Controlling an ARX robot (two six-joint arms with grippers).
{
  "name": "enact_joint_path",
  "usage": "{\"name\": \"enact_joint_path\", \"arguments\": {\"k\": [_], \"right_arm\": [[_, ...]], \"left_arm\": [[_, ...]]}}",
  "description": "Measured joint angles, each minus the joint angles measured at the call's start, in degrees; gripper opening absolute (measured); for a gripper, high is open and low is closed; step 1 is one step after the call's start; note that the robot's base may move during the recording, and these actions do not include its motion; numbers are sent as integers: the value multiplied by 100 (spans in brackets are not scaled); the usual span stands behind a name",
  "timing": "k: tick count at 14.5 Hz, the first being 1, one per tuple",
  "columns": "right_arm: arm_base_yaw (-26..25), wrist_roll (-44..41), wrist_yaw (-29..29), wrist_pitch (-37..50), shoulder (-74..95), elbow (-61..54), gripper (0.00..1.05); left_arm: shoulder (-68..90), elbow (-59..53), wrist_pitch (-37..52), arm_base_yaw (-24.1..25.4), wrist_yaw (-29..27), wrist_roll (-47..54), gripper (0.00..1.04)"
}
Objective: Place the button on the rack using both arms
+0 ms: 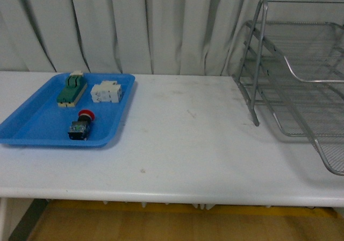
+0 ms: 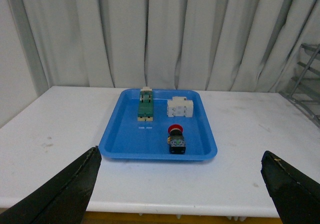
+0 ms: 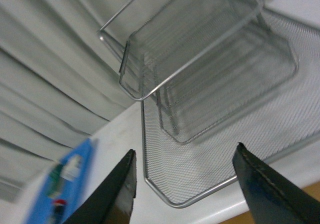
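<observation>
A white table (image 1: 188, 144) stands before a pale pleated curtain (image 1: 134, 26); neither arm appears in the front view. At the left of that frame lies a flat blue tray (image 1: 32, 128), which groups three components. A green-and-cream switch block (image 1: 71, 90) sits toward the tray's far edge, with a white circuit breaker (image 1: 106, 92) just beside it. The button (image 1: 81, 125) lies on its side nearer the front rim, apart from both, red cap toward the curtain. It is untouched. That separation probably leaves room for fingers to close on it without disturbing its neighbours. The left wrist view shows the left gripper (image 2: 180, 155) held back from the tray, jaws spread wide and empty, with the button lined up between them, judged to be a pre-approach stance. The centre of the table is bare. At the right of the front frame stands the rack (image 1: 301, 79), well apart from the tray; this gap is the likely reason both arms are called for, one to fetch and one to deliver. The right wrist view shows the right gripper (image 3: 185, 150) with jaws apart, holding nothing, facing the rack's mesh tiers. It is on the move, evidently to receive and deposit. The task is judged not yet begun.
</observation>
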Motion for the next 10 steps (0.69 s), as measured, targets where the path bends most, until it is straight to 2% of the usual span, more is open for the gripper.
{"name": "enact_joint_path", "arguments": {"k": [1, 2, 3, 4, 6, 10], "right_arm": [[413, -1790, 391, -1189, -1504, -315, 44], [940, -2962, 949, -2577, -3274, -459, 22], [1167, -3383, 1147, -3473, -4686, -459, 2], [1049, -3464, 1084, -2981, -4354, -459, 2], [1106, -3506, 1143, -3069, -4153, -459, 2], [1845, -3521, 1919, -4183, -5362, -459, 2]], "left_arm": [[0, 0, -2, 0, 0, -2, 98], [0, 0, 2, 0, 2, 0, 98], [0, 0, 0, 0, 0, -2, 98], [0, 0, -2, 0, 0, -2, 98], [0, 0, -2, 0, 0, 0, 98], [0, 0, -2, 0, 0, 0, 98]]}}
